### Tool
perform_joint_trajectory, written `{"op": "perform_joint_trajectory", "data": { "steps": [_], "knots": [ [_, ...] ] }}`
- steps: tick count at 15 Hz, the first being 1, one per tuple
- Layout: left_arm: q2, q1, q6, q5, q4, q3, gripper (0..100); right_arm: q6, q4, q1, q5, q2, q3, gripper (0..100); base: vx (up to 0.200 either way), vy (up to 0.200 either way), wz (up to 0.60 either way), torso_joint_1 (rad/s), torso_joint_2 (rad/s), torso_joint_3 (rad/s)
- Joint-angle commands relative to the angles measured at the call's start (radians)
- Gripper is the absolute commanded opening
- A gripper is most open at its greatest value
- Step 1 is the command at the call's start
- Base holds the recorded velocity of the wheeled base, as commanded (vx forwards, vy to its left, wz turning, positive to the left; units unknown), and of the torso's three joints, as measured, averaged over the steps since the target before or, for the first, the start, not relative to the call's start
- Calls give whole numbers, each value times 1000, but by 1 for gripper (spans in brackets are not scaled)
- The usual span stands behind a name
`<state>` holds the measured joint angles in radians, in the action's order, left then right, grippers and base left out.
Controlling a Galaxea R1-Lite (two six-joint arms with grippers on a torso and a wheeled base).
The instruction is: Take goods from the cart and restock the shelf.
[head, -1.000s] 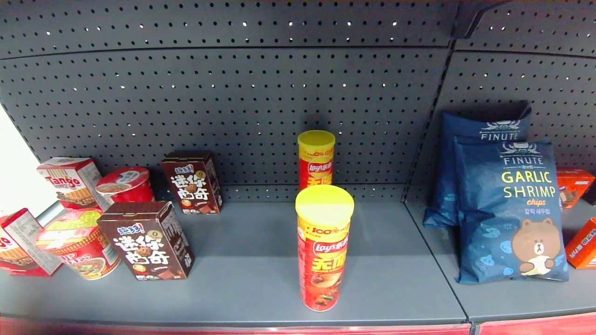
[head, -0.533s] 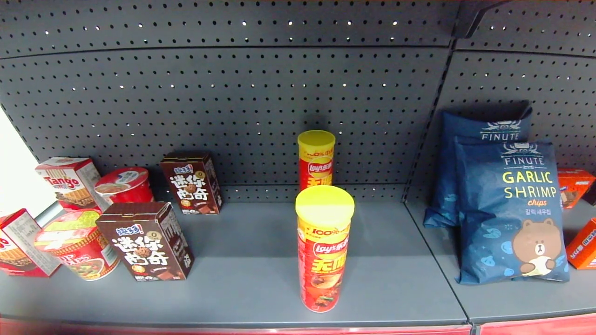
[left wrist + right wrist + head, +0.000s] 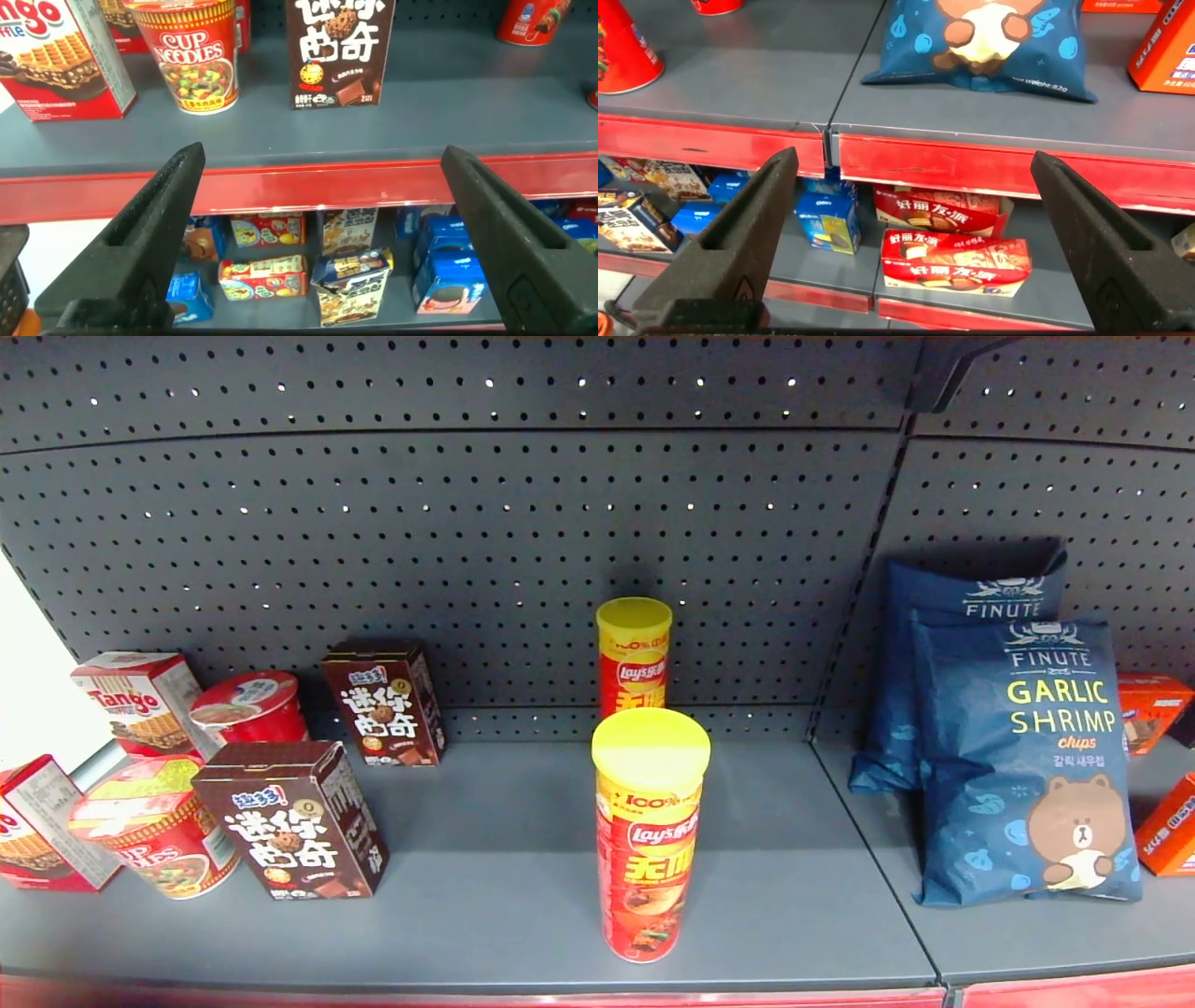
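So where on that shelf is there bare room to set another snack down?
The shelf has bare patches between the front brown box and the front chip can, and between that can and the blue bags. Far left is crowded with wafer boxes and noodle cups.

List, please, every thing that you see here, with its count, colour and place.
chip cans: 2, red, yellow lids, shelf middle
brown boxes: 2, brown, left of cans
cup noodles: 2, red, farther left
wafer boxes: 2, red and white, far left
chip bags: 2, blue, right section
orange boxes: 2, orange, far right
shelf: 1, grey, red front edge
left hand: 1, black, open, facing the shelf
right hand: 1, black, open, facing the shelf
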<state>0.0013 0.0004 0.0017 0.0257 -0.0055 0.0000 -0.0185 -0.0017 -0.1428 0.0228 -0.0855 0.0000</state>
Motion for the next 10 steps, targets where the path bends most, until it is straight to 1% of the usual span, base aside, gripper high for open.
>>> {"op": "perform_joint_trajectory", "data": {
  "steps": [1, 2, 3, 4, 5, 7, 10],
  "knots": [
    [0, 0, 0, 0, -1, 0, 100, 0, 0, 0, 0, -2, 0, 100, 0, 0, 0, 0, 0, 0],
    [0, 0, 1, 0, -1, 0, 100, 0, 0, 2, 0, -2, 0, 100, 0, 0, 0, 0, 0, 0],
    [0, 0, 0, -1, -1, 0, 100, 0, 3, 77, 2, -7, -2, 100, 0, 0, 0, 0, 0, 0],
    [0, 0, 0, 0, -1, 0, 100, 0, 2, 173, 0, 7, 0, 100, 0, 0, 0, 0, 0, 0],
    [0, 0, 1, 0, 1, 0, 100, 0, 2, 203, 2, 13, 0, 100, 0, 0, 0, 0, 0, 0],
    [0, 0, 0, -1, -1, 0, 100, 6, -3, 146, 3, 69, 0, 100, 0, 0, 0, 0, 0, 0],
    [-1, 1, 0, -3, 1, 0, 100, 6, -3, 141, 0, 86, 0, 100, 0, 0, 0, 0, 0, 0]
  ]
}}
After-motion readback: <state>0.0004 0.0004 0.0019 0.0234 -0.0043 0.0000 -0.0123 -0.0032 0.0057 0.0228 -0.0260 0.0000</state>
